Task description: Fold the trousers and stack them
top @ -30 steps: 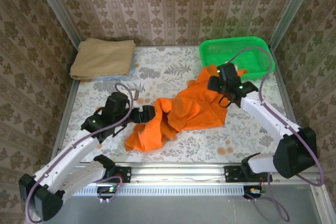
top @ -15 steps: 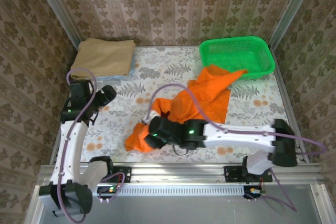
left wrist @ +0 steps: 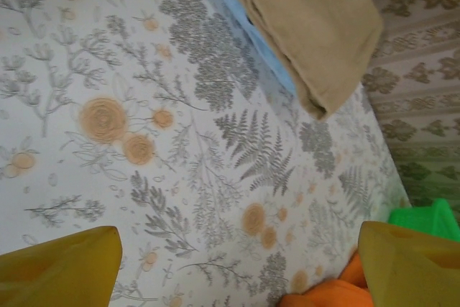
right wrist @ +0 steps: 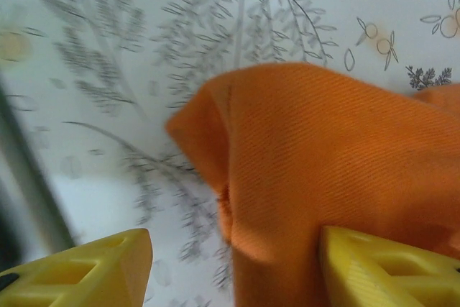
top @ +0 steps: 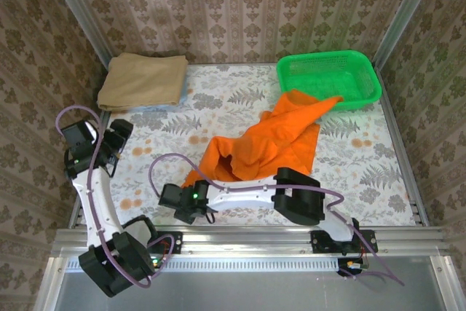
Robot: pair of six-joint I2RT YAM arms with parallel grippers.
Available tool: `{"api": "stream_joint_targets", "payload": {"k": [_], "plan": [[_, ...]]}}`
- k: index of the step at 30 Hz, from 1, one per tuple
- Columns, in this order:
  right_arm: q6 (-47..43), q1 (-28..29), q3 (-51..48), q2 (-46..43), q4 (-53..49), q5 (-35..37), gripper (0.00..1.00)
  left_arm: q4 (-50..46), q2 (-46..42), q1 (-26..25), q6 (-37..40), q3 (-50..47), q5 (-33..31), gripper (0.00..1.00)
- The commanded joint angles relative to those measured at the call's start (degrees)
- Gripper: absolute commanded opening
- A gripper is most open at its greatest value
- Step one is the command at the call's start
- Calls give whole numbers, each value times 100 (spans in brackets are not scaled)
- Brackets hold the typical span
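Observation:
The orange trousers (top: 269, 143) lie crumpled in the middle of the table, one end reaching up to the basket's rim. My right gripper (top: 175, 203) is stretched far left along the near edge, just below the trousers' near-left tip. In the right wrist view that tip (right wrist: 338, 163) lies between the yellow fingers of the right gripper (right wrist: 236, 239), which is open and wide apart. My left gripper (top: 119, 140) hovers at the far left, open over bare cloth-covered table (left wrist: 237, 239), with a bit of orange trousers (left wrist: 323, 294) by its right finger.
A folded tan cloth (top: 143, 80) lies at the back left, with a blue layer (left wrist: 267, 52) under it. A green basket (top: 328, 78) stands at the back right. The metal rail runs along the near edge (top: 247, 238). Patterned walls close in three sides.
The right arm swung from the basket side across to the near left edge. The left arm pulled back from the trousers to the far left. The trousers' near-left end shifted slightly.

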Motion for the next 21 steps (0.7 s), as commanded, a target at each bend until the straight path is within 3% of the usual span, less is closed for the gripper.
{"api": "stream_joint_targets", "payload": {"k": [1,3,6,8,16,21], "plan": [[-161,-196,130,156,-256,93,66,151,-108,47,-87,-66,362,86],[-159,-307,106,253,-301,179,56,150,-136,67,-60,-69,343,86],[-140,-469,23,231,-296,163,14,202,-178,74,-60,-76,359,86],[-156,-523,-23,-6,-320,187,0,275,-207,73,-66,-104,398,85],[-255,-1210,946,-2045,-906,451,0,410,-251,76,-51,-26,593,84],[-704,-1587,2765,-2302,-1581,782,0,847,-348,-102,-197,-274,779,81]]}}
